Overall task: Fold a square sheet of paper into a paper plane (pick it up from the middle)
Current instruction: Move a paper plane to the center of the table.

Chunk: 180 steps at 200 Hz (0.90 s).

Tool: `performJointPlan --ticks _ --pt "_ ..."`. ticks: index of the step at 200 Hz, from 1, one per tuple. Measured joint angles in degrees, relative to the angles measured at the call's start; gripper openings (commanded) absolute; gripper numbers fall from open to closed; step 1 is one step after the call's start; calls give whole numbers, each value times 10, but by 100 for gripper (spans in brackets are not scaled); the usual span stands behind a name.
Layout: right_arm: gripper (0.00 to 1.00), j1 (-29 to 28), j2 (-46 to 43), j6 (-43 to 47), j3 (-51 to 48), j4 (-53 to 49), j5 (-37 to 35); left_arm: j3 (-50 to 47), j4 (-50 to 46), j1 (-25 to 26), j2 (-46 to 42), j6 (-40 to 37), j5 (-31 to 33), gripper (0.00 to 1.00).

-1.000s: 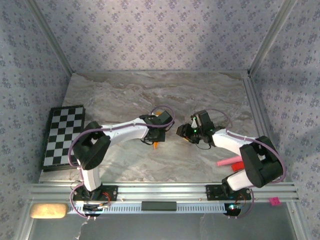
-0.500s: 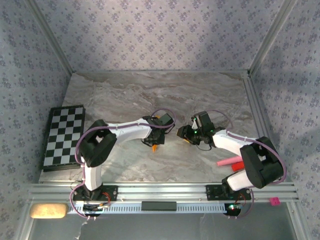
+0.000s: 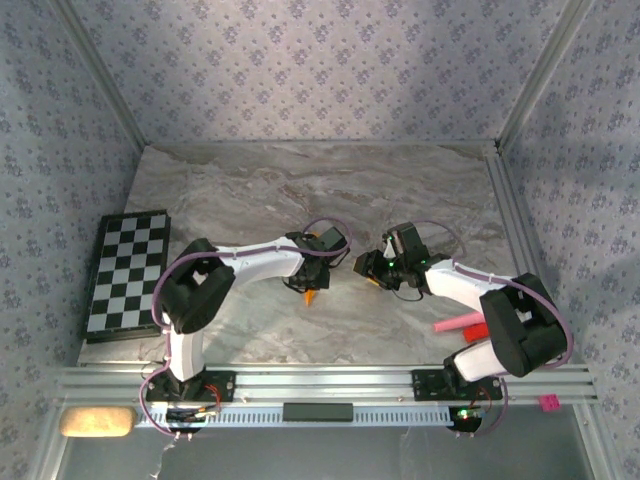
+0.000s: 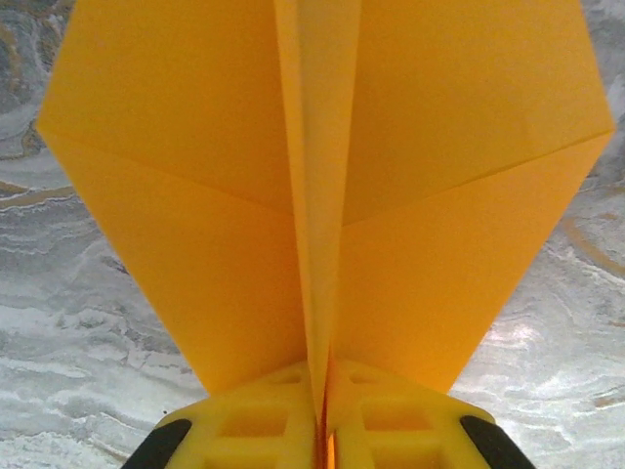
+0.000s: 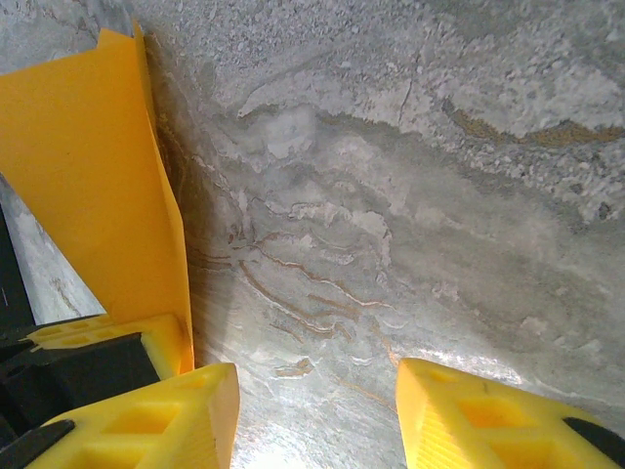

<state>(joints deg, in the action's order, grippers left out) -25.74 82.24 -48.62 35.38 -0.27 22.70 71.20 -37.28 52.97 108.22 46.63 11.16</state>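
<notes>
Left arm's elbow has swung in toward the middle over the last second, and the wrist has drifted a touch toward the near edge, carrying the orange paper with it. Right arm has barely budged

What it means: the left gripper (image 4: 322,391) has its jaws pinched together on the centre ridge of the paper plane (image 4: 322,176). From the left wrist view the thing looks pretty much folded, with two wings spreading out flat either side of the ridge and diagonal creases running across them. It's held down at the counter (image 3: 300,190), roughly in the middle between the two arms. The right gripper (image 5: 312,381) sits just beside the plane with its jaws apart and nothing between them, only marble showing through the gap. Best guess is the folding is near its end and the left arm is just repositioning or presenting the plane

As for the setting, the counter is grey-brown veined marble. A chequered board (image 3: 125,270) lies at the left edge, well away from the action, and a pink stick (image 3: 455,325) rests near the right arm's base. Flowery bluish wallpaper (image 3: 320,70) covers the walls on three sides, with an aluminium rail (image 3: 330,380) along the front
</notes>
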Motion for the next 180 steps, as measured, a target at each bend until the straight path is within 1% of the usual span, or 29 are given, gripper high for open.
performJointPlan --ticks 106,136,148,174,180 --pt "47 0 0 0 0 0 0 0 5 0 10 5 0 15" --pt "47 0 0 0 0 0 0 1 6 -1 13 10 0 17" --pt "48 0 0 0 0 0 0 4 6 -1 15 16 0 22" --pt "48 0 0 0 0 0 0 9 7 -5 19 26 -3 24" --pt "48 1 0 0 0 -1 0 11 6 -6 21 28 -4 27"
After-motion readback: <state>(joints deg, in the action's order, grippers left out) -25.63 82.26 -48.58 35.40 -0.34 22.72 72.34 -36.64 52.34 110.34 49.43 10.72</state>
